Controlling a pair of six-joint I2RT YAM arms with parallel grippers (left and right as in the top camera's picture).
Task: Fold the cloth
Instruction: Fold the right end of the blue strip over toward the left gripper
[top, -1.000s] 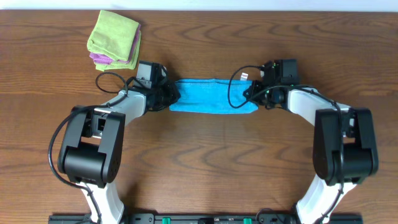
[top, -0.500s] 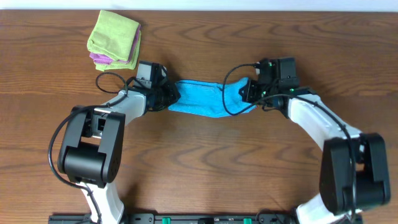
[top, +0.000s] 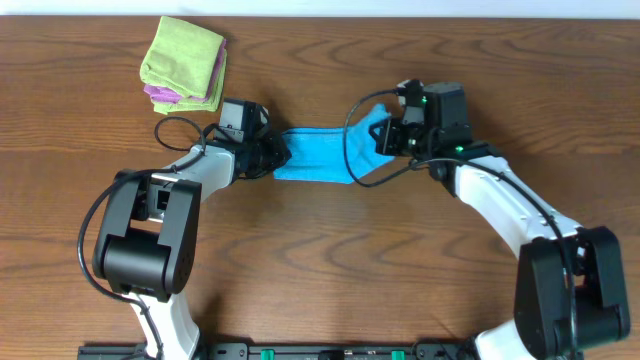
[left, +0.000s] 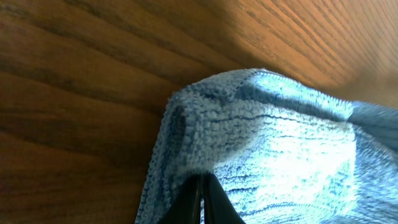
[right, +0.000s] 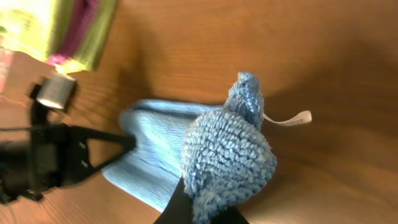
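At the far middle of the desk (top: 320, 260), we see the cloth (top: 312, 158) stretched as a narrow blue band between two arms, with much of the grip out of sight. From overhead, the left end effector (top: 277, 158) is a dark mass over the band's left end, its fingertips buried under the wrist housing. The left wrist view cuts them to two dark tips, pressed together on the cloth's edge at the bottom of the frame. The right end effector (top: 384, 137) holds the band's right end bunched and raised off the wood, and its body covers that end from above. Its own camera shows only a dark wedge of fingers at the bottom edge, closed on a fat wad of terry, with a small white tag (right: 288, 117) sticking out to the right. A black cable (top: 348, 145) from the right arm loops across the blue band, masking part of it. At the far left sits a folded green cloth (top: 183, 50), which hides all but a sliver of a purple cloth (top: 160, 97) beneath it. How many layers the band has, we cannot tell.
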